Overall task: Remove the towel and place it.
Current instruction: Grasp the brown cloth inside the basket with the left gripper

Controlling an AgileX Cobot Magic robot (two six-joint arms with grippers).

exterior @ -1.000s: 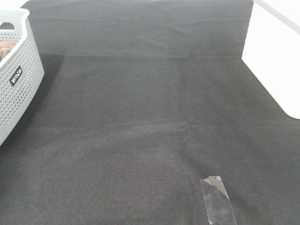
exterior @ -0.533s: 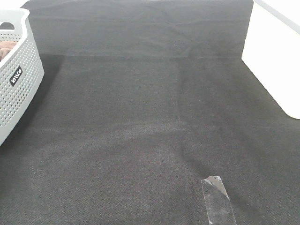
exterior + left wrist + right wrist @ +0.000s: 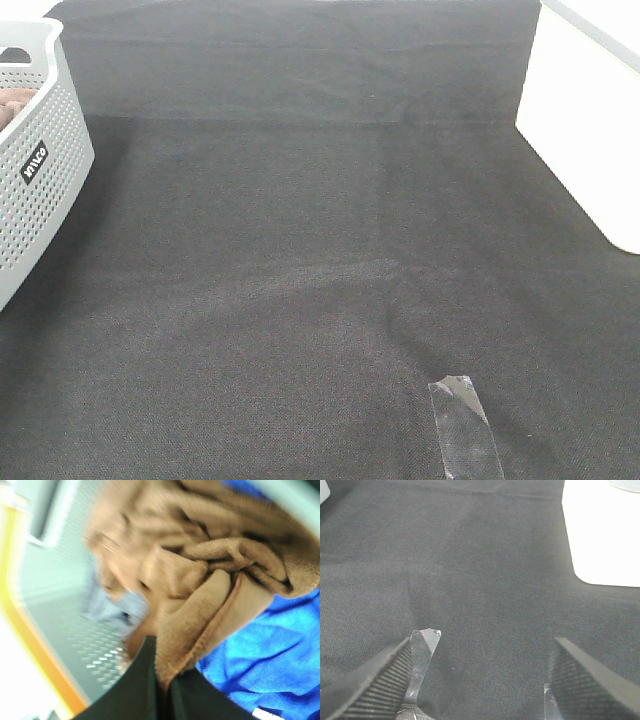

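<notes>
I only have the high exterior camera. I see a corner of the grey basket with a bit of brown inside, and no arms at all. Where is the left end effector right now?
Observer: The left end effector is down inside the basket, shut on a fold of the brown towel.
Operator: Is anything else in the basket?
Observer: Yes, a blue cloth lies beside the towel, which overlaps it.
Operator: And the right arm?
Observer: The right end effector is open over the dark mat, near the strip of clear tape.
</notes>
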